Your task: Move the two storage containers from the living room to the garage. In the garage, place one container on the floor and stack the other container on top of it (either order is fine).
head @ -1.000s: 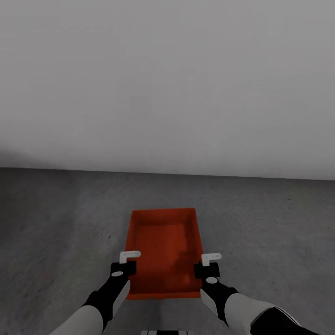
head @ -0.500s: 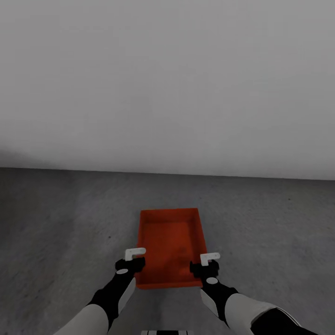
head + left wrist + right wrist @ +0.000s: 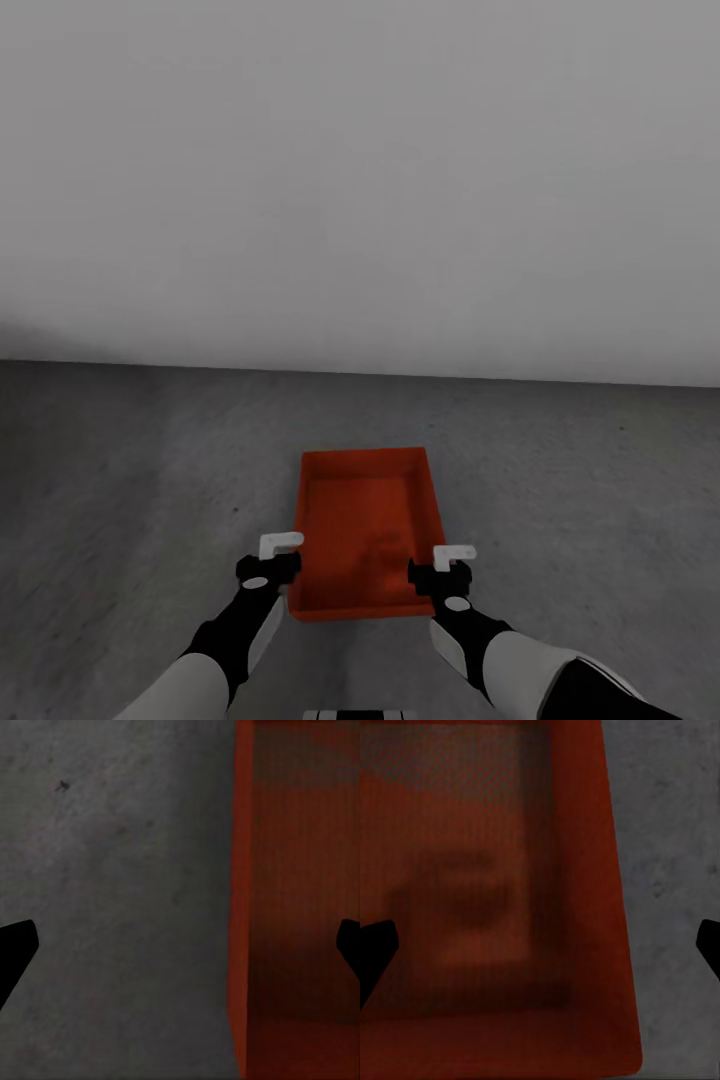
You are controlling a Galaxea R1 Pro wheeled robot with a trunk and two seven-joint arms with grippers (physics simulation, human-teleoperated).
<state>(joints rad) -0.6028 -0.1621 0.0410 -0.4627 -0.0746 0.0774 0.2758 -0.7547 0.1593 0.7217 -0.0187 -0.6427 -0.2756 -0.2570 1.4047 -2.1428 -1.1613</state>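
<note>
**Both grippers spread wide over the container walls**

Head view: an orange-red container [image 3: 367, 530] sits on the grey floor [image 3: 130, 500], near a pale wall [image 3: 360, 180]. The left gripper [image 3: 268, 566] is at its near left corner, the right gripper [image 3: 441, 570] at its near right corner.

Left wrist view: the fingers [image 3: 15, 952] stand wide apart, straddling the container's side wall [image 3: 238, 907]; contact cannot be told.

Right wrist view: the fingers [image 3: 375, 949] likewise spread, one over the container's inside, one over the floor.

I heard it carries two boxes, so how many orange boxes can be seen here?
1: an orange-red rectangular lidless box on the grey concrete floor, between both arms. Another may lie beneath it.
</note>
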